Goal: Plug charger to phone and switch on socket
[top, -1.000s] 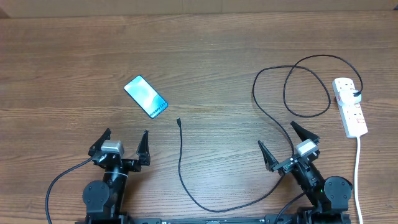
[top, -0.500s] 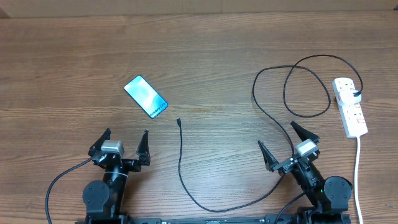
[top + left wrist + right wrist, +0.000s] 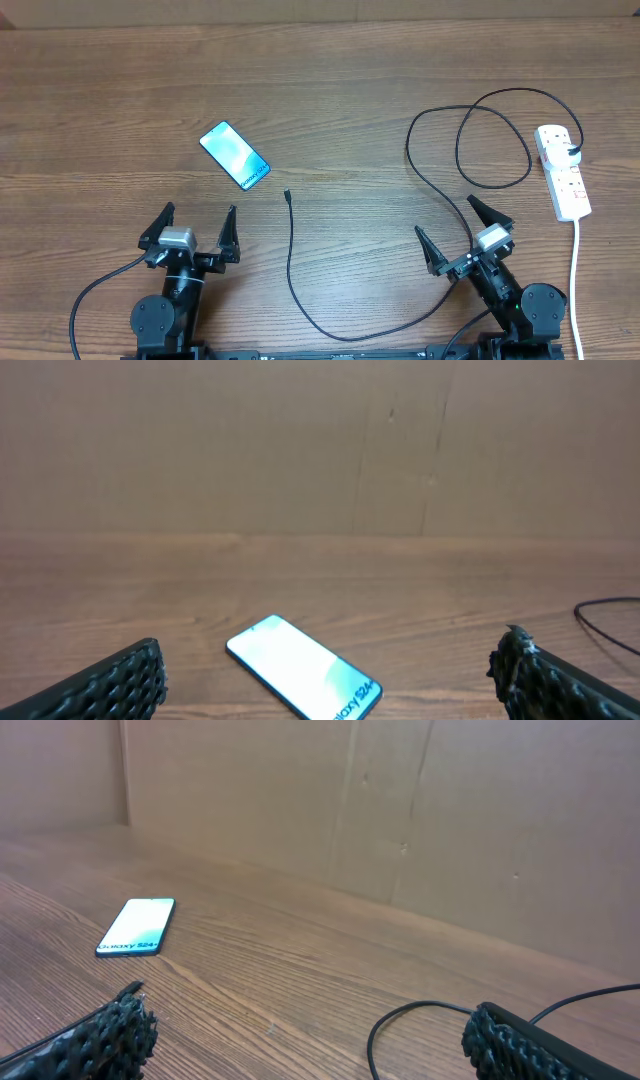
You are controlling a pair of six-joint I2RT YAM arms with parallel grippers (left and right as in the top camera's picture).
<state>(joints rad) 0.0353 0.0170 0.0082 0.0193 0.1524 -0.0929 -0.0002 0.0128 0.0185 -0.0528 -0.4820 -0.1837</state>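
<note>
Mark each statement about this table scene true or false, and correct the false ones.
1. The charger is plugged into the phone. False: its tip lies on the table, apart from the phone.
2. The left tool is open and empty. True.
3. The socket lies on the left arm's side. False: it lies at the far right, beyond the right tool.
4. A black plug sits in the socket. True.

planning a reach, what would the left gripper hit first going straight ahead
Probably the board at the back, upright ahead between the left gripper's open fingers in its wrist view; nothing shows in between at the gripper's height, though depth is unclear.
</note>
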